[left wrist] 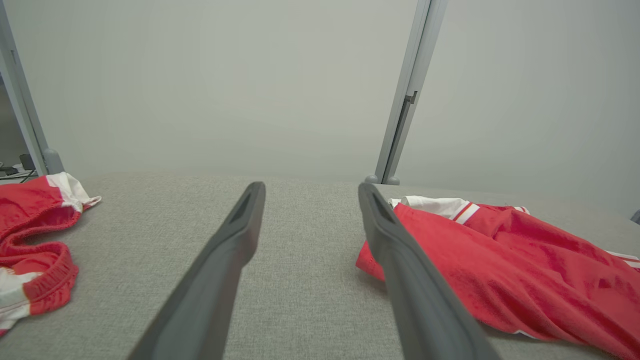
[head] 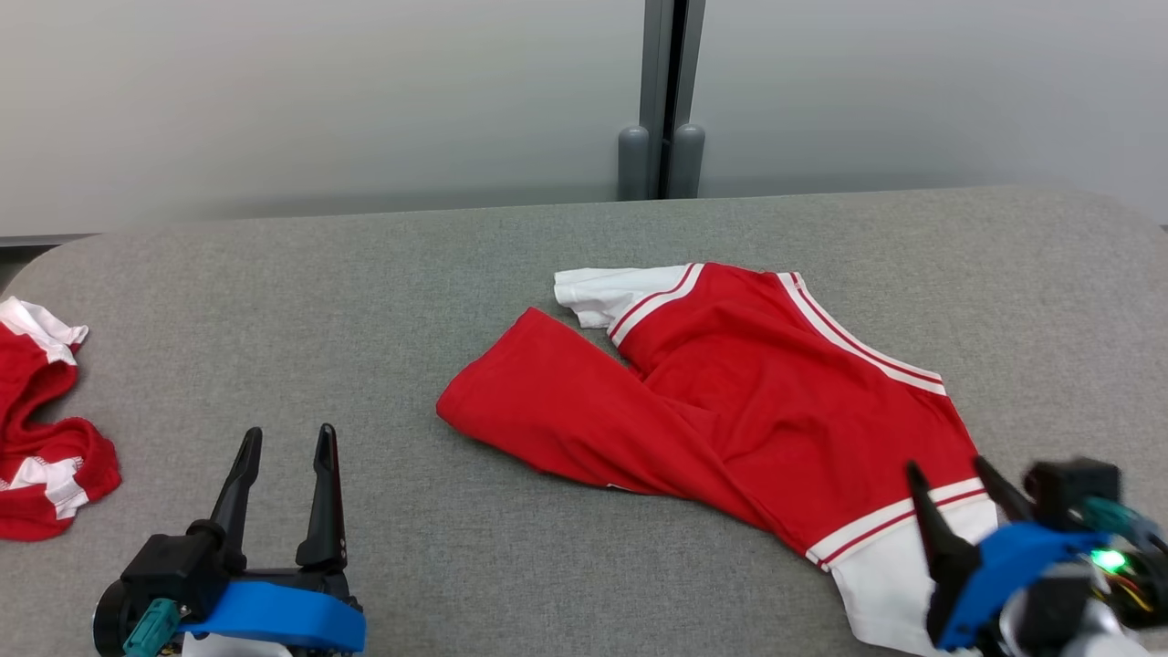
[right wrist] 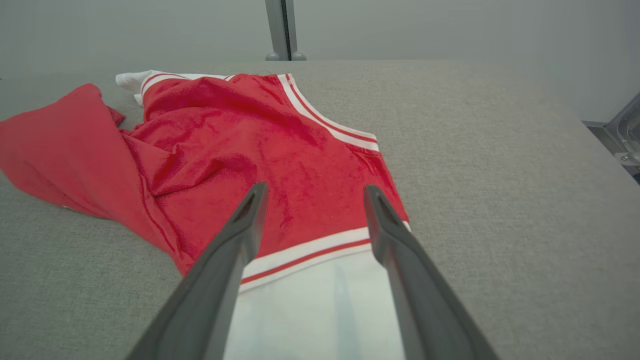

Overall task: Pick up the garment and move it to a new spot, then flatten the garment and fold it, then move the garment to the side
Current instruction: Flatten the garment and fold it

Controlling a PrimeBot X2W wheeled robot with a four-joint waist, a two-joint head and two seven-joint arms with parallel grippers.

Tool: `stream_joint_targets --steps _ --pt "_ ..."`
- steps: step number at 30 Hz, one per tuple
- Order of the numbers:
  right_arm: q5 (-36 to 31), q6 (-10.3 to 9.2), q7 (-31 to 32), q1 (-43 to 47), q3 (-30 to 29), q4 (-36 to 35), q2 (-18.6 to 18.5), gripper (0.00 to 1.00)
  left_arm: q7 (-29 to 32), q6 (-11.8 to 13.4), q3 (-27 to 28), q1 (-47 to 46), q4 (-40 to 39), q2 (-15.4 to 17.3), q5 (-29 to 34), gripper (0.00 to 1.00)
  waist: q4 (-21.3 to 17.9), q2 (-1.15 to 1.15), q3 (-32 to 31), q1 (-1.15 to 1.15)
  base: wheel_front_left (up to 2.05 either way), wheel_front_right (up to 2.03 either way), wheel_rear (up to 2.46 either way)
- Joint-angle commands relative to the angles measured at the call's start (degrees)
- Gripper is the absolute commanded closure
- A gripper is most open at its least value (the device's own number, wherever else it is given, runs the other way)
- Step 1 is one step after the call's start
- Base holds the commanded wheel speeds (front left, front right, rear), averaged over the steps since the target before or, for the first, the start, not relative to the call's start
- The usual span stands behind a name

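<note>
Red-and-white garment [head: 748, 401] lies mid-right on the grey padded table [head: 365, 292], rumpled, not flat. Its long axis runs diagonally from far-left to near-right. 1 white end [head: 602, 294] points to the far left, and the other white panel [head: 890, 575] points near-right toward the robot. A red flap [head: 520, 401] sticks out left with creases where it meets the body. Right gripper [head: 944, 465] sits over the near white panel, jaws wide with nothing between them; the right wrist view shows the same, fingers apart above the striped band [right wrist: 305, 252]. Left gripper [head: 289, 431] is near-left over bare table, wide and empty, well apart from the garment. A second red garment [head: 46, 438] is bunched at the far left edge; leave it alone. Step looks like flattening. To do it well, pinch only the top layer at the near white edge, bring the left claw to the red flap, and pull both outward along the diagonal, low to the table so the creases don't bunch.
</note>
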Motion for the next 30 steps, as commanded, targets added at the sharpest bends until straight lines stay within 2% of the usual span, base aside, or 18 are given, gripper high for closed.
stream_joint_targets --steps 1,3,10,23,24,26,27,30 --pt "-0.29 0.03 0.54 -2.14 0.88 1.07 0.12 0.0 -0.16 0.26 -0.08 0.31 -0.22 0.08 -0.05 0.0 -0.01 0.0 0.07 0.0 0.0 0.0 0.0" --pt "-0.52 0.03 2.7 -7.87 3.85 6.07 0.07 0.0 -0.08 0.33 -0.22 -0.07 -0.5 0.11 -0.15 0.0 0.2 0.0 0.62 0.0 0.0 0.0 0.0" --pt "-1.19 0.03 8.25 -22.77 6.54 21.23 0.06 0.0 0.11 0.0 -0.8 -2.7 -1.03 -0.06 0.29 0.0 2.79 0.0 3.28 0.0 0.0 0.0 0.0" --pt "-7.46 0.03 16.38 -38.2 2.77 43.49 0.06 0.0 -0.14 -1.15 -1.66 -6.49 0.02 -1.09 0.66 0.0 7.93 0.0 8.52 0.0 0.0 0.0 0.0" --pt "-7.74 0.03 16.85 -38.76 2.63 44.94 0.09 0.09 -0.16 -1.34 -1.66 -6.74 0.08 -1.19 0.6 0.0 8.19 0.0 8.85 0.0 0.0 0.0 0.0" --pt "-7.42 0.03 16.5 -40.2 3.12 47.07 0.15 0.92 -0.16 -1.52 -1.69 -7.27 0.28 -1.39 0.73 0.0 8.73 0.0 9.56 0.0 0.0 0.0 0.0" --pt "-6.92 0.04 15.66 -41.1 3.21 47.82 0.23 1.0 -0.19 -1.7 -1.61 -7.54 0.38 -1.45 0.79 0.0 8.94 0.0 9.87 0.0 0.0 0.0 0.0" --pt "-6.15 0.04 10.97 -44.13 2.7 48.55 0.17 1.0 -0.24 -2.12 -1.38 -8.22 0.56 -1.72 1.04 0.0 9.42 0.0 10.79 0.0 0.0 0.0 0.0"
